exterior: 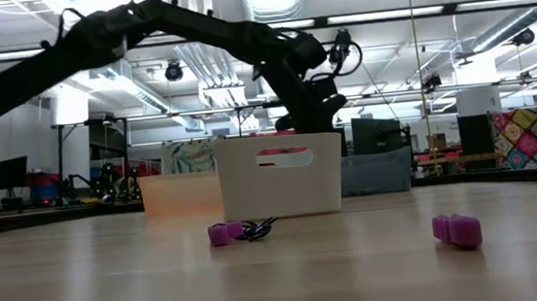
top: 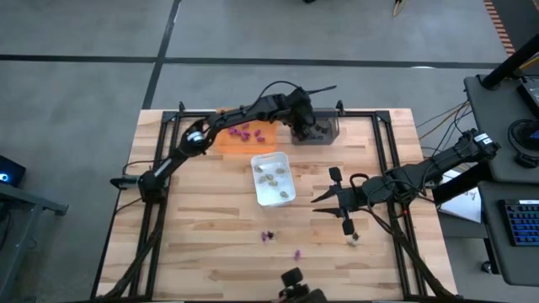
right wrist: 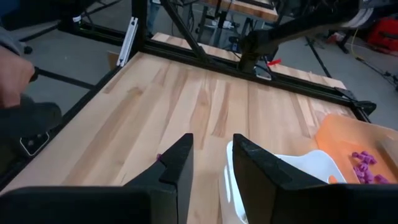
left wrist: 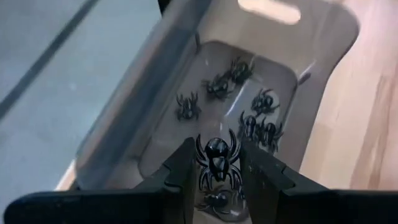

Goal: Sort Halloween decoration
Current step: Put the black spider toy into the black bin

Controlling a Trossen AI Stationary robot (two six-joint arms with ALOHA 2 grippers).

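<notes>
My left gripper hangs over the grey tray at the table's far edge, shut on a black toy spider. Several more black spiders lie on the tray's floor. The orange tray holds purple pieces, and the white tray holds beige pieces. A purple piece and a black one lie together on the near table, with another purple piece to their right. My right gripper hovers open and empty, right of the white tray. My left gripper pinches the black spider's body between its two fingers, and the legs stick out above and below them. The fingers slant down from the table's left into the grey tray. The spider is lifted clear of the tray's floor.
The three trays stand close together at the far middle of the table. A small pale piece lies near the right gripper. Bare wood stretches along the near and left parts. A dark device sits at the near edge.
</notes>
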